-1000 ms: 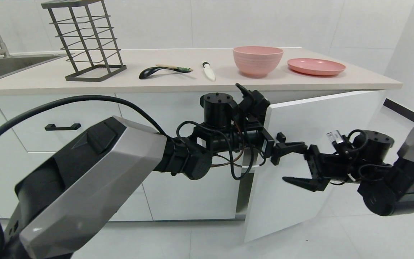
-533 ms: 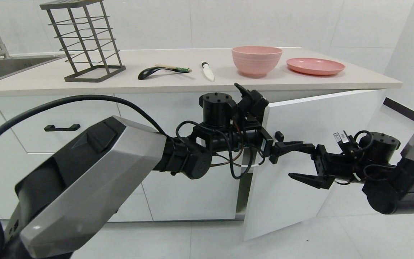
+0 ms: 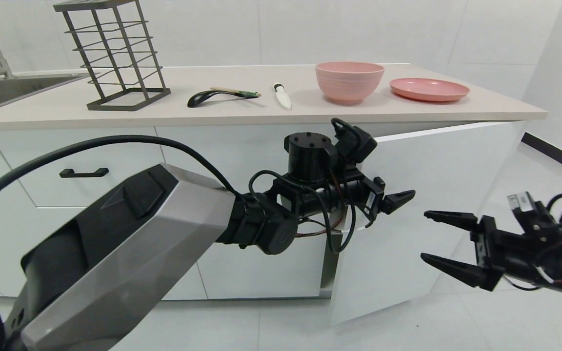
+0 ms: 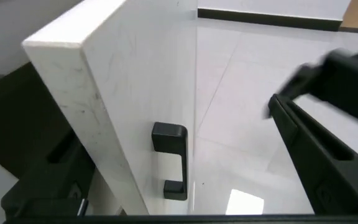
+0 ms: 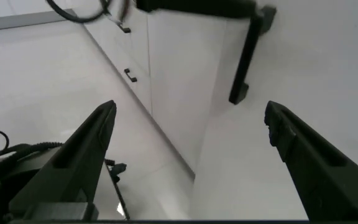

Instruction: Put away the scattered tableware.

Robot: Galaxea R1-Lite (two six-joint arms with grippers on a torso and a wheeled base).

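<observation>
Bowl (image 3: 349, 80) sits on the counter (image 3: 66, 108), left of the plate (image 3: 429, 89).

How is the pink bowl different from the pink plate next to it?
The pink bowl is deep with tall sides; the pink plate is flat and shallow. The bowl has thin ridges around its outside, while the plate looks smooth. The plate lies nearer the right end of the counter, and the bowl stands further in. Both are pink, round and right way up on the counter, side by side and not touching.
</observation>
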